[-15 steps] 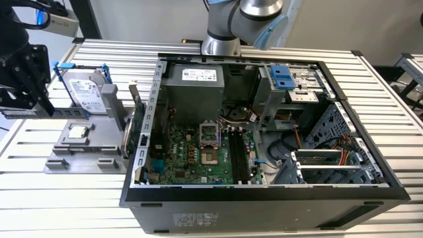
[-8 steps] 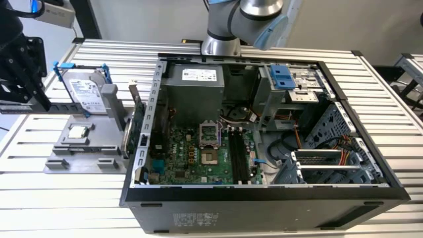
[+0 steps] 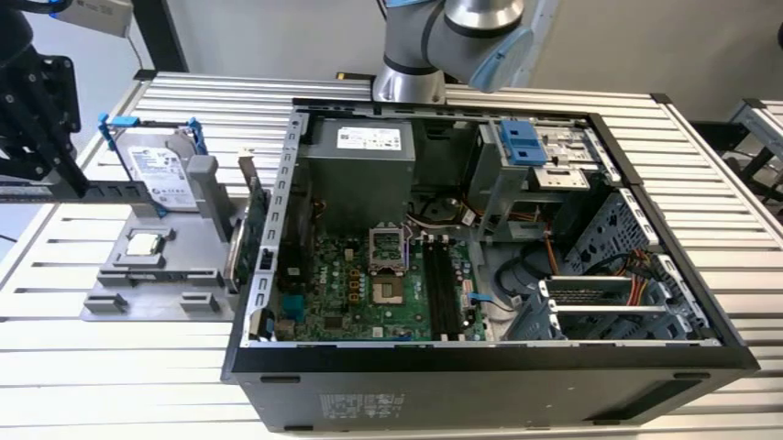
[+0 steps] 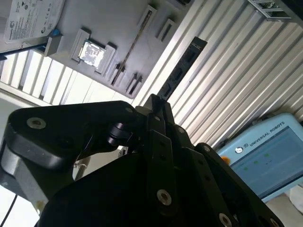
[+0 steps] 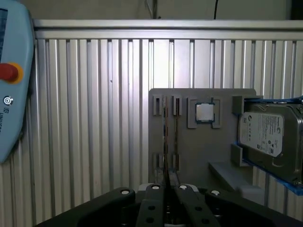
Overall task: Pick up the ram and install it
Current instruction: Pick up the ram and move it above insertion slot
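Gripping the ram [image 4: 182, 70] edge-on, fingers [image 4: 161, 137] closed on it, facing grey holder [image 5: 199, 151] w/ CPU [image 5: 204, 112] & HDD [image 5: 267, 137]; holder at 9 o'clock of PC case [image 3: 490, 362], exterior view.

On the exterior view's right, you have an open computer case [image 3: 490, 371] lying on a slatted table [image 3: 123, 376]. Inside it, the motherboard [image 3: 355, 284] lies near and left. The power supply [image 3: 361, 170] sits behind it, and the drive cage [image 3: 612, 238] is to the right. The arm's base [image 3: 410, 82] stands just behind the case. Left of the case lies a holder tray [image 3: 147, 298]. A hard drive [image 3: 159, 170] sits at its far end, a processor [image 3: 145, 244] nearer, and an expansion card [image 3: 255, 220] at its right edge. In the second wrist view, the ram [image 4: 182, 64] sits clamped in the gripper [image 4: 155, 106].
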Robot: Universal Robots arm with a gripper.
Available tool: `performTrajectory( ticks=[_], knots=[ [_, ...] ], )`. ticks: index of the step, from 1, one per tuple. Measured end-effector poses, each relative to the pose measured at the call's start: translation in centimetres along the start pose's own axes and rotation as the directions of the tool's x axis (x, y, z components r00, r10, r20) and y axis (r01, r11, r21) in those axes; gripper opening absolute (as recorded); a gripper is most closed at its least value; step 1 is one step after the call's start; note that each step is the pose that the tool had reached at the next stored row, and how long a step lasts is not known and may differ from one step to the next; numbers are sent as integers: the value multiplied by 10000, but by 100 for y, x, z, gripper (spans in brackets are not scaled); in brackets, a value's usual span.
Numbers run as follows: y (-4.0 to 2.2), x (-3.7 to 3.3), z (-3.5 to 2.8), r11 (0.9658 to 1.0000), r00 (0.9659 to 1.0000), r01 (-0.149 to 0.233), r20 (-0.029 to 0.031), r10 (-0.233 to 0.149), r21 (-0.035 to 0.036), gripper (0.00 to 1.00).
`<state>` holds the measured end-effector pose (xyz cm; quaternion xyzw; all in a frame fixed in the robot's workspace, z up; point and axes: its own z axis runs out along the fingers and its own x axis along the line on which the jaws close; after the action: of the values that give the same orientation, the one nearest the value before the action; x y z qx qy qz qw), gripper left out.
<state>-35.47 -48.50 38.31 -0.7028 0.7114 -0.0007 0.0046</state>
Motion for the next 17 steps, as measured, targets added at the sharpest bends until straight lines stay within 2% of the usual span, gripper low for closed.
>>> performTrajectory(
  ticks=[2, 3, 12, 17],
  knots=[
    [-22, -1, -1, 10000, 10000, -1, -2, 1, -2, 0],
    [-205, -3, 1, 10000, 10000, -1, -1, 1, -3, 0],
    [-390, -5, 2, 10000, 10000, -1, -1, 1, -4, 0],
    [-531, -4, 3, 10000, 10000, -2, 2, 2, -3, 0]
  ],
)
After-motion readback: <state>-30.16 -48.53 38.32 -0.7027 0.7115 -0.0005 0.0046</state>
